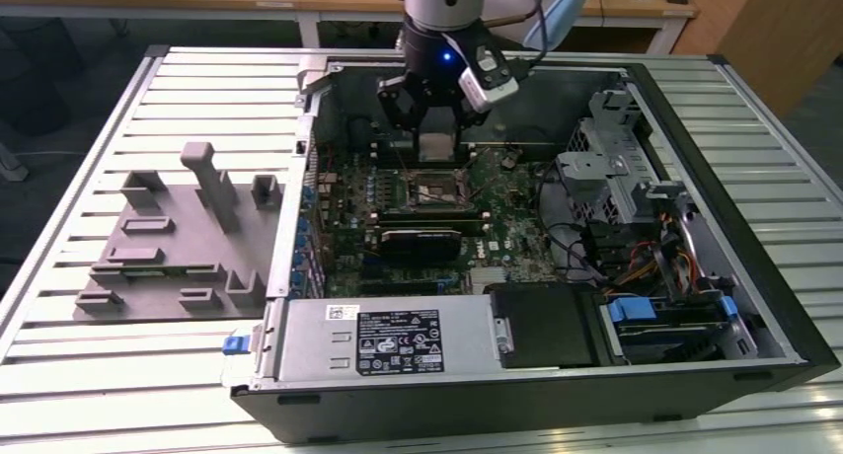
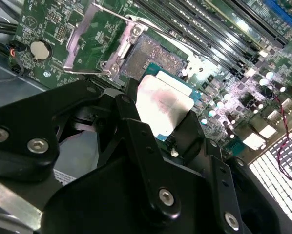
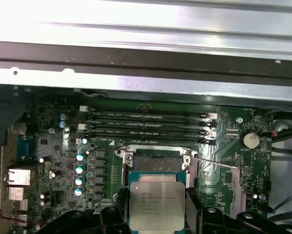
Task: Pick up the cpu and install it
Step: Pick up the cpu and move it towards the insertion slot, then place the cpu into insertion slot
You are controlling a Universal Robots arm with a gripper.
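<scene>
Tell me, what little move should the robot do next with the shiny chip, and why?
Probably lower the cpu gently onto the open socket: the end effector holds it close above, the socket looks empty and its metal frame is flipped up.

Your cpu has a dull, silvery metal top plate with a thin blue-green rim. In the second wrist view, the gripper links look like matt black metal set with bright steel screws. The motherboard is glossy green board, and the socket frame is bare shiny metal. At the exterior view's left, the tray is matt grey plastic lying on the table of pale ribbed metal. The case wall is smooth matt black.
</scene>
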